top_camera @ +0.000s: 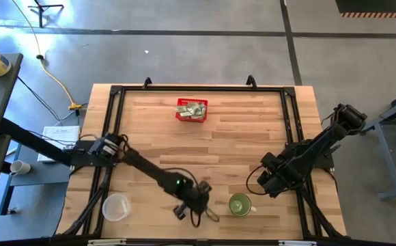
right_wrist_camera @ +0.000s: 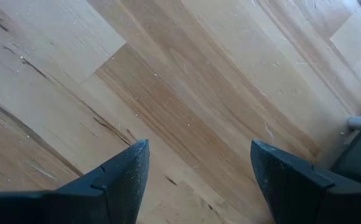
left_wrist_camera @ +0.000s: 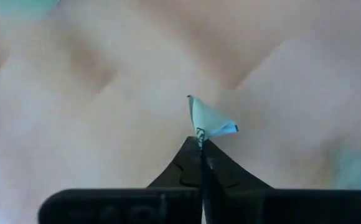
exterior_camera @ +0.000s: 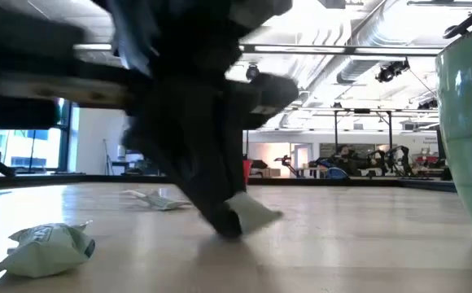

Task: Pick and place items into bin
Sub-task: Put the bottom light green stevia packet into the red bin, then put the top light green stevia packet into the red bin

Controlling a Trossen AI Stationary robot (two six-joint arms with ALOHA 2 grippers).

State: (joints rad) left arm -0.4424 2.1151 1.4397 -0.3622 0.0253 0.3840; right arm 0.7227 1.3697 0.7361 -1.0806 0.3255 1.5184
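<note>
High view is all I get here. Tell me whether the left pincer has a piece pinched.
Observer: Yes. The left wrist view shows the left pincer shut on a folded green-and-white piece.
Operator: Report the right one.
Observer: The right pincer is open over bare wood, holding nothing.
Operator: Check for other loose pieces.
Observer: The low view shows a crumpled piece lying on the table in the foreground.

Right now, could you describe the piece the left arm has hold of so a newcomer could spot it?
Start at the green cup by the table's near edge. Just beside it, the left gripper is shut on a small pale paper piece. Unlike the loose crumpled pieces nearby, it is pinched between dark fingertips.
</note>
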